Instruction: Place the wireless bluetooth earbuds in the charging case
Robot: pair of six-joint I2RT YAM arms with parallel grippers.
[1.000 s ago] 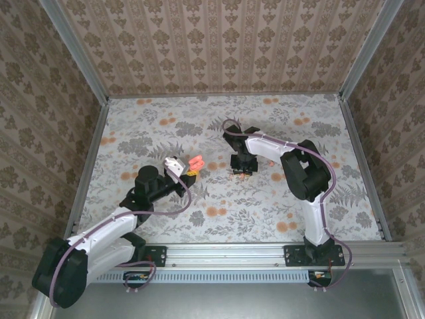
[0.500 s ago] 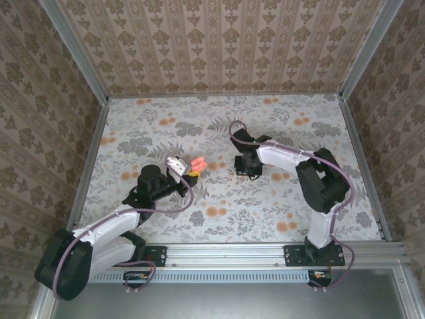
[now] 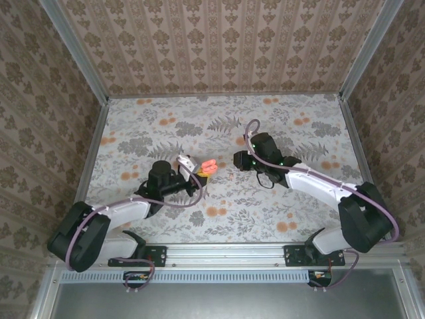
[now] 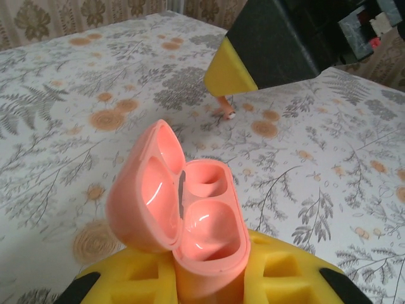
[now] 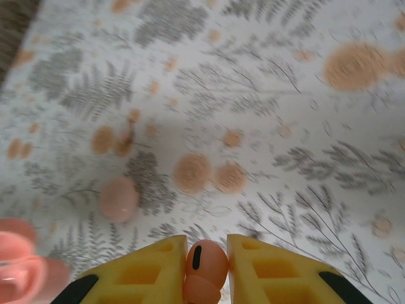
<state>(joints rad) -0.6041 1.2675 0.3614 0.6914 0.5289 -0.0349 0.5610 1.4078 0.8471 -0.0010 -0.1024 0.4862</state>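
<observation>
The pink charging case (image 4: 204, 221) stands upright with its lid (image 4: 147, 183) swung open to the left, and both sockets show bare. My left gripper (image 4: 202, 282) is shut on the case's lower body; from above the case (image 3: 208, 166) is at mid-table. My right gripper (image 5: 207, 253) is shut on one salmon-pink earbud (image 5: 206, 265), just right of the case, with its yellow fingertip (image 4: 231, 76) hanging beyond the case. The other earbud (image 5: 118, 198) lies loose on the tablecloth (image 3: 230, 177) between the two grippers, under that fingertip (image 4: 226, 113).
A floral cloth with flat orange flower blotches (image 3: 214, 211) covers the table. Patterned walls with metal rails (image 3: 93, 153) close it in on three sides. Both arms reach in low from the near edge, and the right gripper (image 3: 240, 159) stands close to the case.
My right arm has swung its elbow out to the right and stretched low, its gripper coming up off the cloth with the earbud. My left arm has carried the case slightly rightward.
</observation>
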